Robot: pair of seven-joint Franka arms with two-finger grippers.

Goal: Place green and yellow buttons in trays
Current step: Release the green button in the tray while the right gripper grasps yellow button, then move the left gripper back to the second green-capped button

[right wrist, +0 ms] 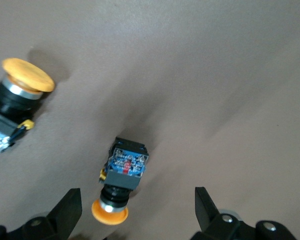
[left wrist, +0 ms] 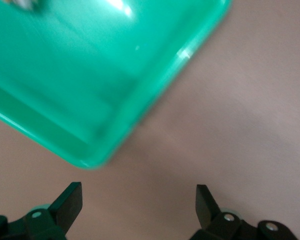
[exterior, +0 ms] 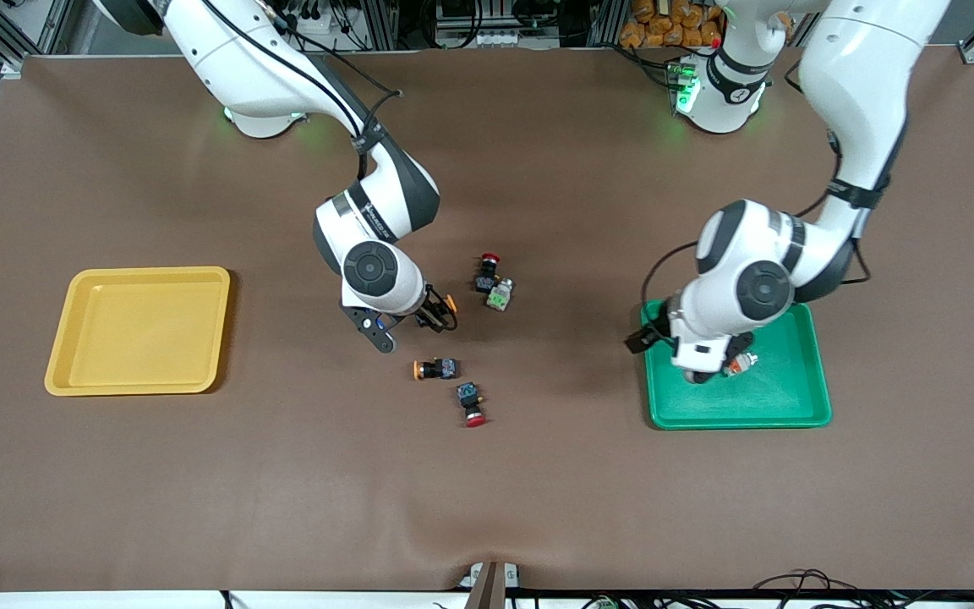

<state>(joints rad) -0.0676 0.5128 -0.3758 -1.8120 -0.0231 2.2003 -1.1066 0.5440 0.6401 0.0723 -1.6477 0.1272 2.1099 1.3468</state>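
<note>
Right gripper (exterior: 410, 326): over bare table mid-way btwn the trays, fingers (right wrist: 65, 210) spread wide, holding nothing.
Yellow-cap btn A (exterior: 440, 309): black body, lying on the mat just under/beside the right gripper; in right wrist view it sits btwn the open fingers (right wrist: 121, 177), cap toward the camera, not gripped.
Yellow-cap btn B (exterior: 435, 369): on its side on the mat, nearer the front cam than btn A; also in right wrist view (right wrist: 20, 97).
Green-block btn (exterior: 500, 295): pale body, on the mat, touching a red-cap switch (exterior: 487, 272) that lies just farther from the front cam.
2nd red-cap switch (exterior: 471, 403): near btn B, slightly nearer the front cam.
Left gripper (exterior: 711, 365): over bare mat just outside the green tray (exterior: 779, 406), fingers (left wrist: 70, 202) apart, empty.
Pale btn w/ orange block (exterior: 739, 363): lying in the green tray just beside the left gripper.
Yellow tray (exterior: 140, 330): toward the right arm's end, nothing in it.
</note>
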